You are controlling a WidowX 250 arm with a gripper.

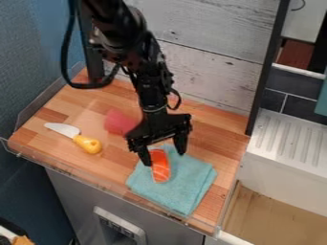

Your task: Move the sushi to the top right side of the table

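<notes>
The gripper point(164, 158) hangs over the folded cloth near the table's front, its two fingers spread apart. Between them, closer to the left finger, is the sushi point(161, 167), an orange piece with pale stripes. It lies lengthwise toward the front edge on the teal cloth point(185, 184), and its far end is partly hidden under the gripper. Whether the left finger touches it, I cannot tell. The wooden table point(214, 125) extends behind the cloth to the grey plank wall.
A red object point(119, 122) stands left of the gripper. Farther left lies a knife point(86, 143) with a yellow handle. A clear rim point(96, 178) runs along the table's front, a dark post point(260, 91) rises at the back right corner, and a white drainboard point(287, 139) is beyond the right edge.
</notes>
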